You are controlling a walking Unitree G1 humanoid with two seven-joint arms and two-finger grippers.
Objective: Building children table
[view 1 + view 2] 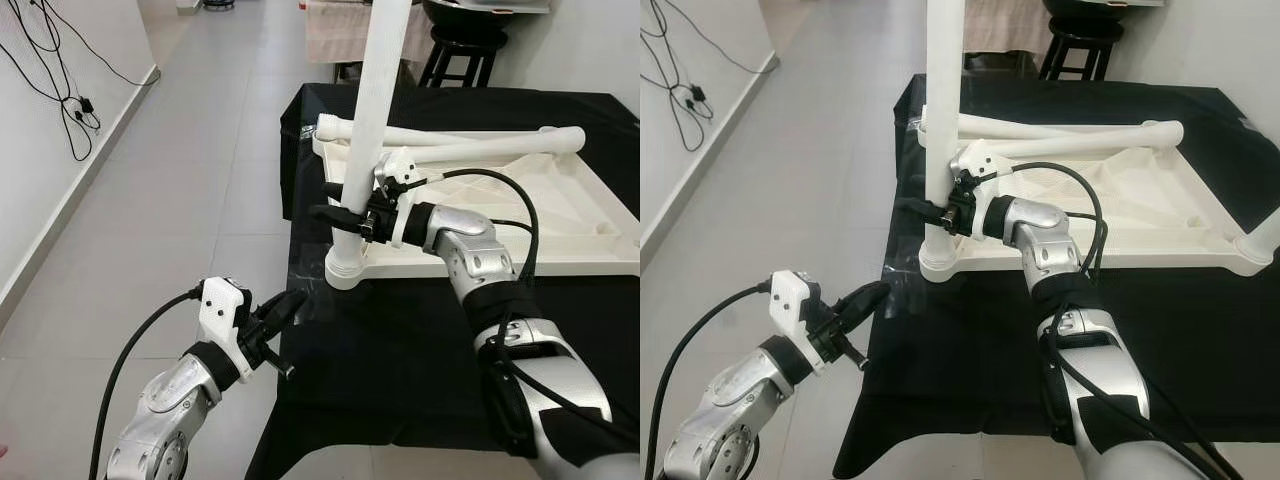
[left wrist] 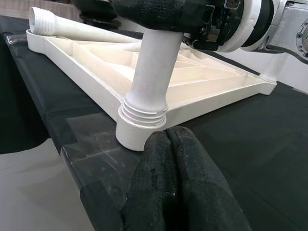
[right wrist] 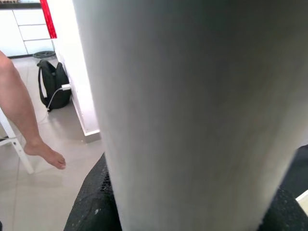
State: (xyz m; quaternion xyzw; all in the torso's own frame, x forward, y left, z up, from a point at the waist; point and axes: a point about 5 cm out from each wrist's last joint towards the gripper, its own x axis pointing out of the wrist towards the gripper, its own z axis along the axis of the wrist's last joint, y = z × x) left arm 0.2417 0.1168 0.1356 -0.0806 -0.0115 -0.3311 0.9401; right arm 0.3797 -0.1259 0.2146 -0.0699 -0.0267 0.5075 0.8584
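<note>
A white plastic tabletop (image 1: 570,215) lies upside down on a black-covered table (image 1: 400,350). One white table leg (image 1: 375,110) stands upright with its threaded end in the near-left corner socket (image 1: 345,272). My right gripper (image 1: 335,213) is shut on this leg just above the socket, and its black fingers (image 3: 91,207) wrap the leg (image 3: 192,96). Two loose legs (image 1: 470,150) lie across the tabletop's far side. My left gripper (image 1: 290,305) is shut and holds nothing, hovering at the table's left edge just short of the socket (image 2: 137,134); its fingertips (image 2: 168,142) are pressed together.
A black stool (image 1: 465,45) stands behind the table. Grey tiled floor runs along the left, with cables (image 1: 60,90) hanging on the wall. The right wrist view has a person's bare leg and foot (image 3: 29,130) and a black backpack (image 3: 53,84) by a wall.
</note>
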